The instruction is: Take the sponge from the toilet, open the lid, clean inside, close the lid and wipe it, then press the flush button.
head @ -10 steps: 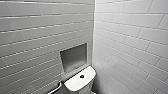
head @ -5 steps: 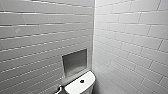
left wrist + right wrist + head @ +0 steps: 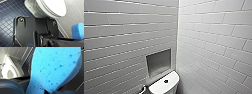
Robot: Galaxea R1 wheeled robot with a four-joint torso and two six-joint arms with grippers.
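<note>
The head camera has tipped up since a second ago, so the toilet and its flush button sit lower in view, under the wall niche. The right gripper pinches the sponge, held in the air beside the toilet, whose lid is down. I cannot tell whether the left gripper is spread or pressed together.

I read bright, even light on the tiled walls, glare streaking the tile edges. Niche sits in grey shadow; lid blown white in left wrist view.
</note>
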